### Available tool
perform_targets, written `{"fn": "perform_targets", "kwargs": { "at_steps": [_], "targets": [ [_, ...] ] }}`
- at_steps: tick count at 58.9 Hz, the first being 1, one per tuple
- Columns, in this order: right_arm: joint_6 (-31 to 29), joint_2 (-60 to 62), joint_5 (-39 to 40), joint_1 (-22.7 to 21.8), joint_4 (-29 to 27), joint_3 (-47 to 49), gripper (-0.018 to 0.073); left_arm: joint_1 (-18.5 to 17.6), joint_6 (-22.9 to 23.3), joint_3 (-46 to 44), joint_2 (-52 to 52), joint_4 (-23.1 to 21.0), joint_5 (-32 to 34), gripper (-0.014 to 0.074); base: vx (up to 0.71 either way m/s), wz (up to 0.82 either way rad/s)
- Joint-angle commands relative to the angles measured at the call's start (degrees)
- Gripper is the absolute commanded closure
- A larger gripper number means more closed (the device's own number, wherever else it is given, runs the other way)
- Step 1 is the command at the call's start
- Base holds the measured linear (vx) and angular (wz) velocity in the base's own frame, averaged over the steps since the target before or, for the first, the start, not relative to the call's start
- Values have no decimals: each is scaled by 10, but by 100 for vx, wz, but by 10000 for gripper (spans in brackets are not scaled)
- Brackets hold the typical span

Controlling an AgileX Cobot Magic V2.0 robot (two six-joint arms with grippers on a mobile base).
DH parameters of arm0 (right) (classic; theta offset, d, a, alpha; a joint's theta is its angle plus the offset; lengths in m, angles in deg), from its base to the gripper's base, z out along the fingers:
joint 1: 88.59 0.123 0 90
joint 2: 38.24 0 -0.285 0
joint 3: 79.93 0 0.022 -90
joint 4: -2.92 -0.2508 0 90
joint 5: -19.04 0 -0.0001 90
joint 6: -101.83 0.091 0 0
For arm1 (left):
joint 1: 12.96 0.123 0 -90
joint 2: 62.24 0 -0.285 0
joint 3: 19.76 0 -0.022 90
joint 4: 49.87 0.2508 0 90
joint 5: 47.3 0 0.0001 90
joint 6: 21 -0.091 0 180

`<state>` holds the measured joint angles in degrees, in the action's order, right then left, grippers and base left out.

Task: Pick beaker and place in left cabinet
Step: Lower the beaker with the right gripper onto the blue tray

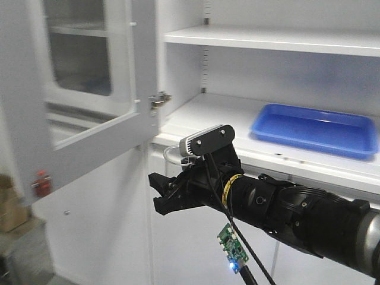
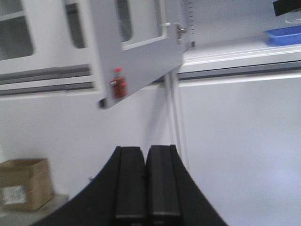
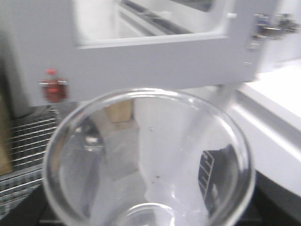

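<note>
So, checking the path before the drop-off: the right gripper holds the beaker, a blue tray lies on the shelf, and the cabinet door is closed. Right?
Not quite: the cabinet door is open, swung outward, as the exterior front-facing view shows. The right gripper does hold the beaker, and the blue tray lies on the shelf.

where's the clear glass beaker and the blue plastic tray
clear glass beaker (image 3: 148, 155): right wrist view, in the right gripper
blue plastic tray (image 1: 314, 129): front view, cabinet shelf

I saw even, cool light and soft shadows. The left wrist view was blurred; close to the right wrist camera, the clear glass beaker (image 3: 146, 160) was out of focus.
</note>
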<state>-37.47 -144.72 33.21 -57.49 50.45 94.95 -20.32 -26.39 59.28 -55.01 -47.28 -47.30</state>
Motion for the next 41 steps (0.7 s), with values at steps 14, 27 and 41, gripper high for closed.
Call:
{"fn": "perform_targets", "kwargs": {
  "at_steps": [14,27,41],
  "targets": [
    [-1,28,34,-2,-7,17,561,0,2,9,-11,-2,43,595,24,-50],
    [-1,28,34,-2,-7,17,561,0,2,9,-11,-2,43,595,26,-37],
    [-1,28,34,-2,-7,17,561,0,2,9,-11,-2,43,595,26,-27]
  ]
}}
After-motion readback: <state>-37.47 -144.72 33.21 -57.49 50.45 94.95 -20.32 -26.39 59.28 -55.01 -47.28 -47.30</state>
